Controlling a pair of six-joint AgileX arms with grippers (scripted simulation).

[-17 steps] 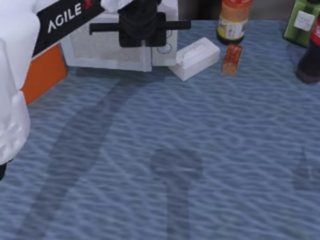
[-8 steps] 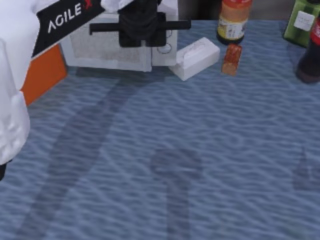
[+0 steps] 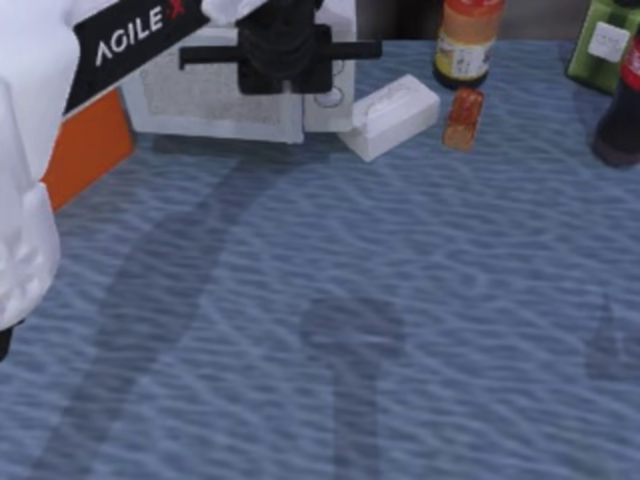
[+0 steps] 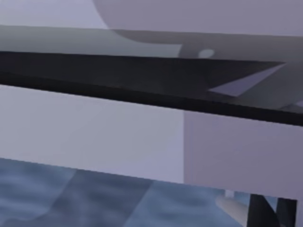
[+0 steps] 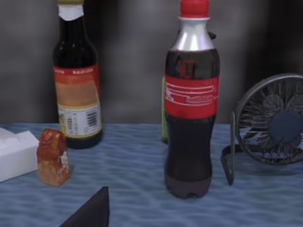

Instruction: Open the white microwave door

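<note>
Door (image 3: 215, 95): rigid hinged panel on the white microwave (image 3: 335, 25), far-left bench corner; free edge judged best hold.
Left claw (image 3: 285, 50): positioned at door; state could not be told.

"AGILE X" is printed in white, its last letter red, on the black band of the white left arm (image 3: 125, 38). Other labels on the bottles cannot be read.

The left arm (image 3: 40, 120) has rounded, glossy white shells with a black band lettered "AGILE X" in white; its gripper (image 3: 285, 50) is matte black, crossed by a thin bar.
</note>
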